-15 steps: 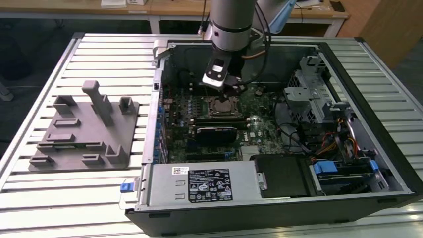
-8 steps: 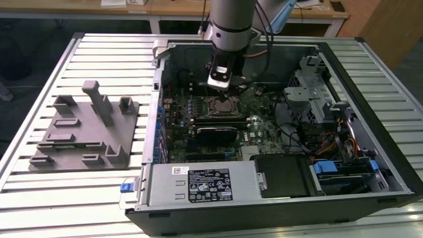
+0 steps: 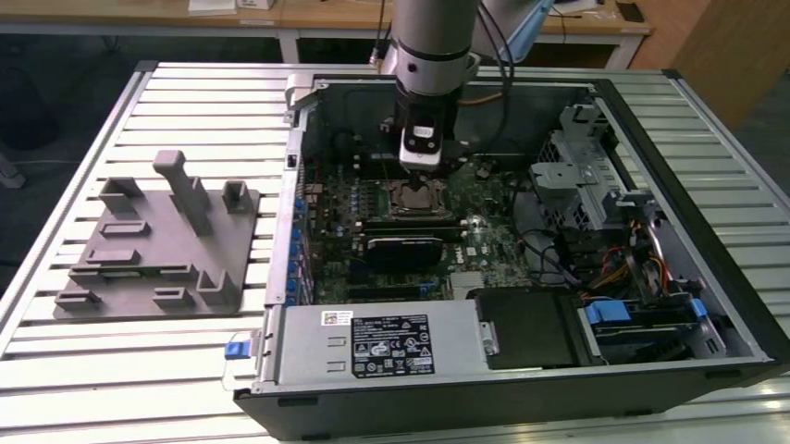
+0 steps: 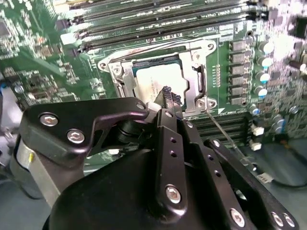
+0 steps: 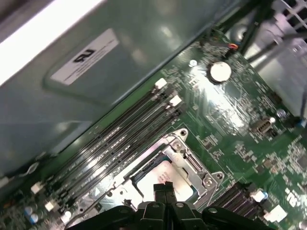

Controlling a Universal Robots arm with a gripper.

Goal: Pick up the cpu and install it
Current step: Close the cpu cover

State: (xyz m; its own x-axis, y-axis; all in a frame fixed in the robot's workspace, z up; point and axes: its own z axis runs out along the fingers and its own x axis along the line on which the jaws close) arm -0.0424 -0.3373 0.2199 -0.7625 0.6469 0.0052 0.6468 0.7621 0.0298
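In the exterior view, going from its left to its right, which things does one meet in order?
The grey fixture block → gripper above the motherboard → metal drive cage.

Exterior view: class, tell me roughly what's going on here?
The arm's gripper reaches into the open computer case, right over the motherboard socket. The cpu lies inside the socket's metal frame, and the gripper, shut, sits close over it. A grey fixture block rests outside the case, on the exterior view's left.

An open PC case [image 3: 432,407] is sitting on a slatted lab tabletop [image 3: 185,111], desks [image 3: 333,14] lining the frame's top.
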